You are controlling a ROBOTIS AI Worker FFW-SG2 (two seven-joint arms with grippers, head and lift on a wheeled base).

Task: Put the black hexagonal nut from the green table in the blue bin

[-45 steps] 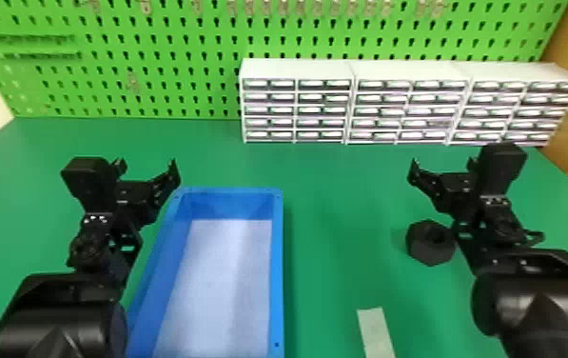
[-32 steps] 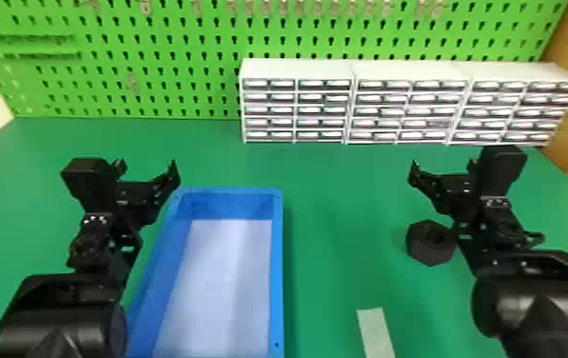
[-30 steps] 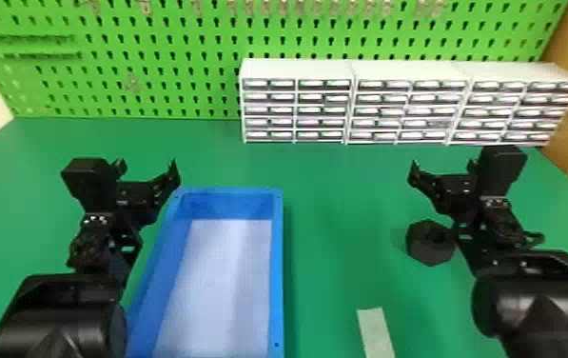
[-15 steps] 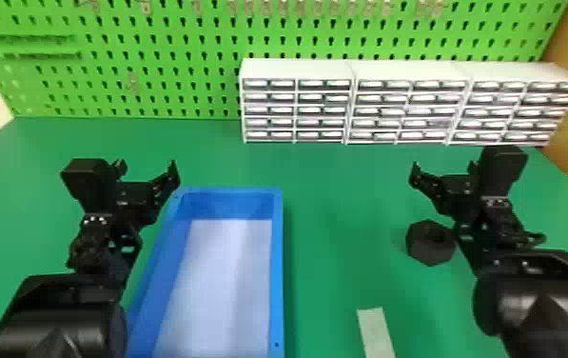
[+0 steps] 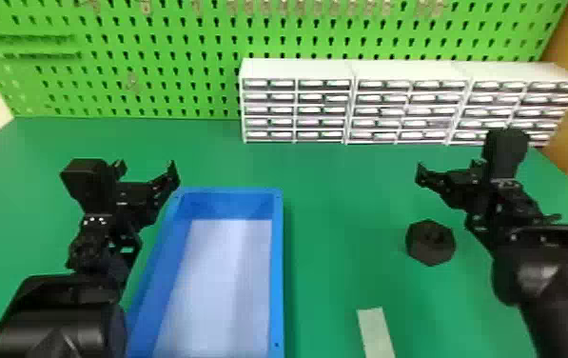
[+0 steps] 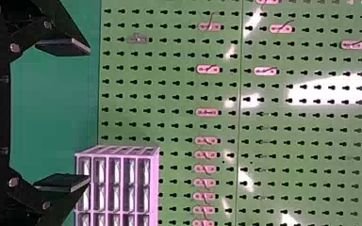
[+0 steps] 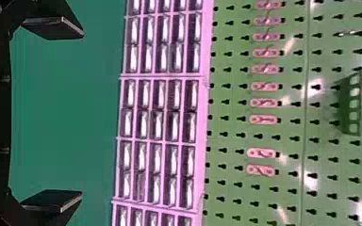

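Standing across the back: green pegboard point(image 5: 154, 88). Stretching out in front of it, green table point(image 5: 344, 181). Along the table's far side, blocking the back, white drawer cabinets point(image 5: 297, 69). Nearer and left of middle, blue bin point(image 5: 278, 266), raised walls all along the visible edges, long axis from near to far; beyond the right wall, open green surface for moving. At the bin's far left corner, left gripper point(image 5: 146, 170), spread wide. Well to the right, right gripper point(image 5: 449, 169), also spread wide. Nearer than that, just left of the right arm point(image 5: 501, 214), black hexagonal nut point(image 5: 427, 257), flat on the table, hole upward, one corner nearward. Nearer still, pale strip point(image 5: 375, 333), lengthwise near to far.
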